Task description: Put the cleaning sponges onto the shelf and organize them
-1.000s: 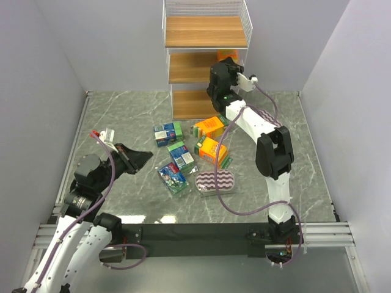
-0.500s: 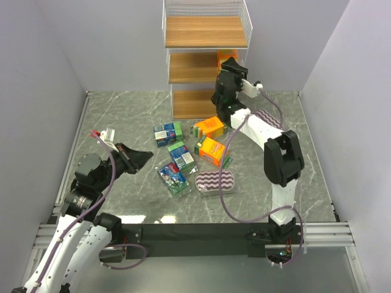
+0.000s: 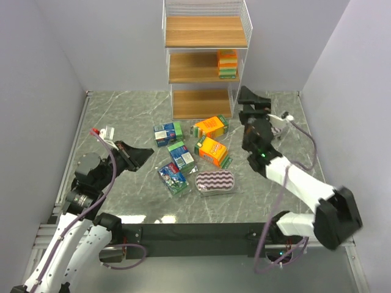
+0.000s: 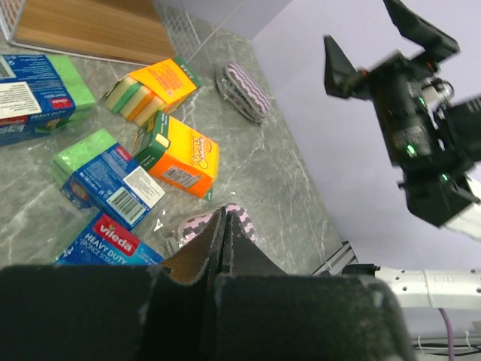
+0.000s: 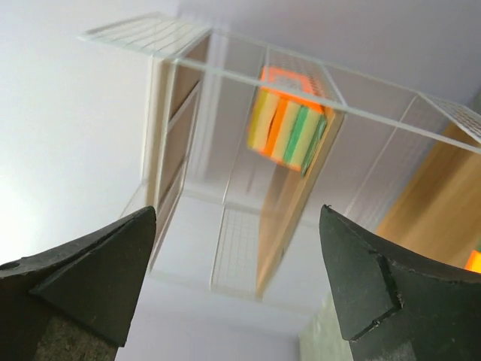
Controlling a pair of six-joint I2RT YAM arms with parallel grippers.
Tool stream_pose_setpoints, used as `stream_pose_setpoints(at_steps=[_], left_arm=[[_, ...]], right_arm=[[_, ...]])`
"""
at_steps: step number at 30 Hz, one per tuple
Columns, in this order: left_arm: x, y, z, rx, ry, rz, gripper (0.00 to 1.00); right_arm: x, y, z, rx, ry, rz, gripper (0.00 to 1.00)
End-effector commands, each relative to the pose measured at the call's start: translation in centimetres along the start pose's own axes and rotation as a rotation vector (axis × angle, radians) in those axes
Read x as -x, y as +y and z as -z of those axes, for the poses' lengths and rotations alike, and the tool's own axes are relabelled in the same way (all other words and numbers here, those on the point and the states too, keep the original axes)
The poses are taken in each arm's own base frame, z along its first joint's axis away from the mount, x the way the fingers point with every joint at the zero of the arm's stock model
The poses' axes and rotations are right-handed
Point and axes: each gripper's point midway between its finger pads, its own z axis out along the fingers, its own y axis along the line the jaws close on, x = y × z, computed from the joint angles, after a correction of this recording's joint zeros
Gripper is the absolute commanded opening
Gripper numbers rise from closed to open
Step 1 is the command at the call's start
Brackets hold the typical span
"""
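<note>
The shelf [image 3: 204, 61] stands at the back, white wire with brown boards. An orange sponge pack [image 3: 227, 63] sits at the right end of its middle board and also shows in the right wrist view as the orange pack [image 5: 289, 124]. My right gripper [image 3: 252, 101] hangs open and empty to the right of the shelf, apart from it; its jaws [image 5: 237, 214] stand wide. Several more sponge packs lie on the table: two orange [image 3: 211, 126] [image 3: 212, 151], blue-green ones [image 3: 167, 132] [image 3: 181, 154] and a purple-striped oval pad [image 3: 215, 181]. My left gripper [image 3: 143, 154] is shut and empty, left of the pile.
Grey walls close in the marble table [image 3: 122, 116] on three sides. In the left wrist view a second purple-striped pad [image 4: 244, 90] lies near the right wall. The right arm [image 3: 299, 183] stretches over the table's right half.
My right gripper opened, left the orange pack on the middle board and drew back from the shelf toward the right and near side. The left arm has not moved.
</note>
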Motion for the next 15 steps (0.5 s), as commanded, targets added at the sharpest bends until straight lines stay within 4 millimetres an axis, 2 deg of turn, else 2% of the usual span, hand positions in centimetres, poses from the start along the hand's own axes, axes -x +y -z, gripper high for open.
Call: stream_pose_setpoints(at_steps=[1, 2, 3, 5, 6, 9, 10, 12, 15], left_arm=[[0.3, -0.8, -0.8, -0.061, -0.012, -0.020, 0.01], [0.1, -0.5, -1.1, -0.054, -0.005, -0.015, 0.01], [0.0, -0.4, -1.2, -0.055, 0.000, -0.011, 0.01], [-0.2, -0.3, -1.6, -0.066, 0.009, -0.005, 0.01], [-0.3, -0.3, -1.7, -0.067, 0.010, 0.001, 0.01], [-0.8, 0.1, -2.1, -0.071, 0.018, 0.017, 0.01], [-0.8, 0.1, -2.2, -0.072, 0.019, 0.019, 0.02], [-1.1, 0.3, -2.4, -0.071, 0.029, 0.029, 0.02], [-1.3, 0.6, -2.6, -0.065, 0.033, 0.041, 0.02]], right_arm=[[-0.4, -1.5, 3.4, 0.000, 0.162, 0.152, 0.96], [-0.7, -2.3, 4.0, -0.001, 0.204, 0.220, 0.96], [-1.8, -4.6, 5.1, -0.055, 0.296, 0.300, 0.96], [-2.4, -5.8, 6.5, -0.058, 0.386, 0.396, 0.97], [-3.4, -7.0, 7.5, -0.069, 0.464, 0.426, 0.97], [-4.6, -10.4, 9.4, -0.109, 0.599, 0.529, 0.97], [-5.3, -11.9, 10.3, -0.142, 0.666, 0.563, 0.94], [-5.4, -14.5, 11.1, -0.238, 0.712, 0.610, 0.92], [-6.0, -17.1, 12.5, -0.313, 0.795, 0.631, 0.87]])
